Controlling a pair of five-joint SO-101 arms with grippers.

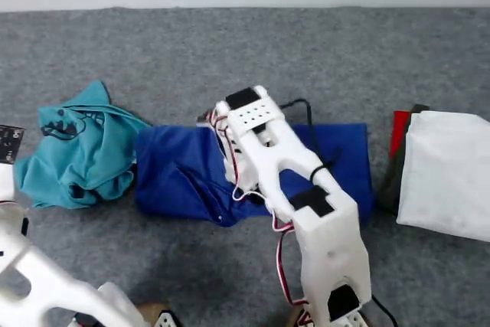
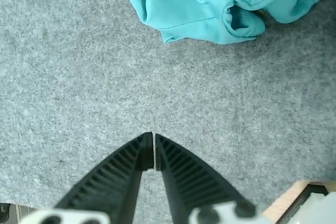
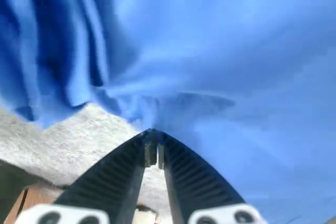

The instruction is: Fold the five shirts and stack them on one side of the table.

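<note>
Two ribbed black hands, both closed: the right hand (image 3: 152,148) pinches a gathered edge of the smooth blue shirt (image 1: 176,178), and the left hand (image 2: 154,153) holds nothing. Beside the blue shirt on the grey felt counter (image 1: 230,51) lie a crumpled teal shirt (image 1: 80,151) and, opposite, a folded white shirt (image 1: 448,174).

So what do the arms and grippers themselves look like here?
The left arm and right arm are blocky white plastic; the right carries black motors, a perforated plate and red, white and black cables. The left gripper and right gripper have black, ribbed, tapering fingers.
</note>
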